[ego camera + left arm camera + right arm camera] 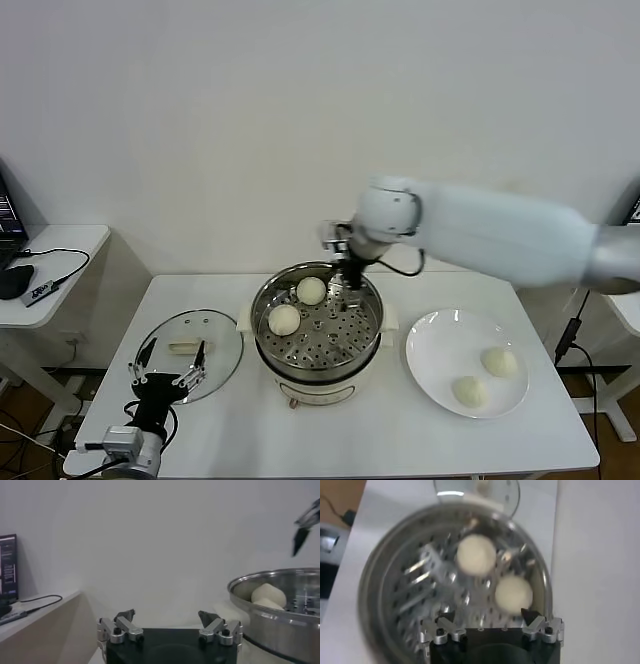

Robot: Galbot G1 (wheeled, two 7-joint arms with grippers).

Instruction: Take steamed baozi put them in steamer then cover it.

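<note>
- Two steamed baozi [298, 305] sit in the steamer [318, 330] around 10 o'clock on its tray; two wait on the plate [467, 362].
- Right pincer [350, 280], spread wide and empty, hovers at the rim's 1 o'clock; lifting carelessly could clip it.
- Left pincer [168, 365], wide, idles over the cover [190, 352].

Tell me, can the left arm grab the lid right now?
Not yet. The left gripper is open but hovers well above the near edge of the lid, which lies flat on the table beside the steamer with nothing on top of it.
</note>
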